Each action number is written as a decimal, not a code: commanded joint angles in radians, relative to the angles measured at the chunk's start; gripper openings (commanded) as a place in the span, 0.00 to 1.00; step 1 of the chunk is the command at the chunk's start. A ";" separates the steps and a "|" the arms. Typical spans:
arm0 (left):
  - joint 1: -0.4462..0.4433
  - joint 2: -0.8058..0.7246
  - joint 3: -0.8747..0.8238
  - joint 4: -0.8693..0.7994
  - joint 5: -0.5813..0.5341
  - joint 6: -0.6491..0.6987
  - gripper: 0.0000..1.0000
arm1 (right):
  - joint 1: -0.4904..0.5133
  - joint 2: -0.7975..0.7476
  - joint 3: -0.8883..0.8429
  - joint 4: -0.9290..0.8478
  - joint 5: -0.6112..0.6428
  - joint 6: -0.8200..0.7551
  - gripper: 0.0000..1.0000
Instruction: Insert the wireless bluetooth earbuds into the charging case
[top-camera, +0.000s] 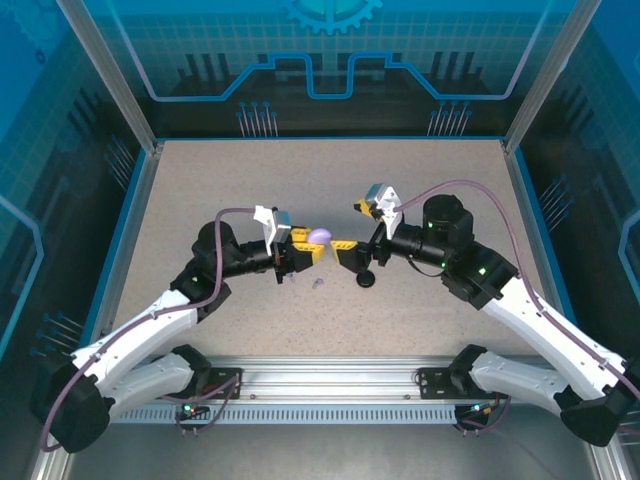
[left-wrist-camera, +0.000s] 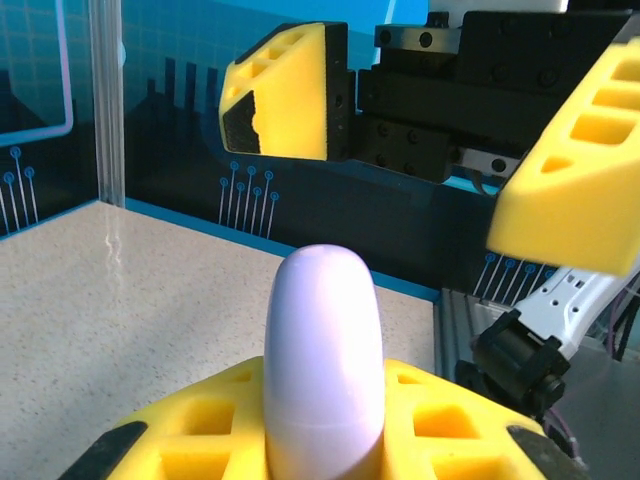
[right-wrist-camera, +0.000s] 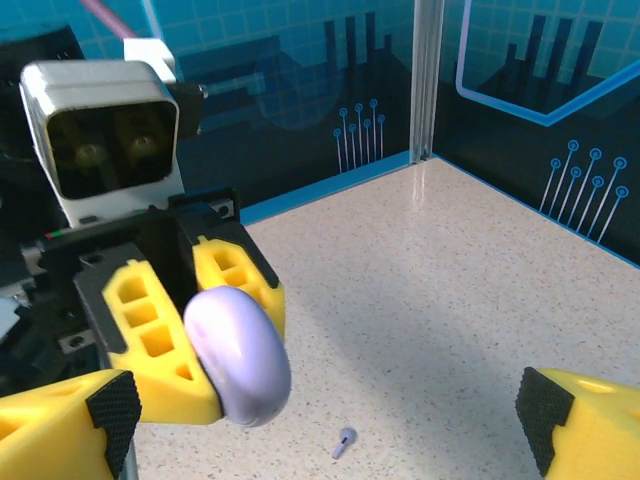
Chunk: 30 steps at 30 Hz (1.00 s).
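One lilac glossy rounded case (top-camera: 320, 236) sits clamped in left gripper (top-camera: 312, 243), top view, over mid speckled beige tabletop (top-camera: 200, 180); tiny lilac stemmed earbud (top-camera: 318, 283) lies on tabletop just nearer the bases. Jaws of right gripper (top-camera: 350, 254) wide apart, facing case. Left wrist: case (left-wrist-camera: 322, 350) long axis upright in frame. Right wrist: earbud (right-wrist-camera: 344, 441) long axis runs lower-left to upper-right. Around: blue printed walls (top-camera: 330, 60).

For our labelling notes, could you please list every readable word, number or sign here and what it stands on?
There are none. The lilac charging case, the left gripper shut on it and the blue backdrop panels bear no lettering; the panels carry drawings, among them a gear outline.
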 joint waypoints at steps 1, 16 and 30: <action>-0.007 -0.005 0.001 0.090 -0.011 0.074 0.05 | -0.007 -0.020 -0.017 0.019 -0.051 0.045 1.00; -0.015 -0.012 0.007 0.063 -0.021 0.091 0.05 | 0.014 0.085 0.022 0.047 -0.022 0.022 1.00; -0.015 -0.026 0.000 0.041 -0.025 0.110 0.05 | -0.001 0.097 0.062 0.028 0.030 -0.002 1.00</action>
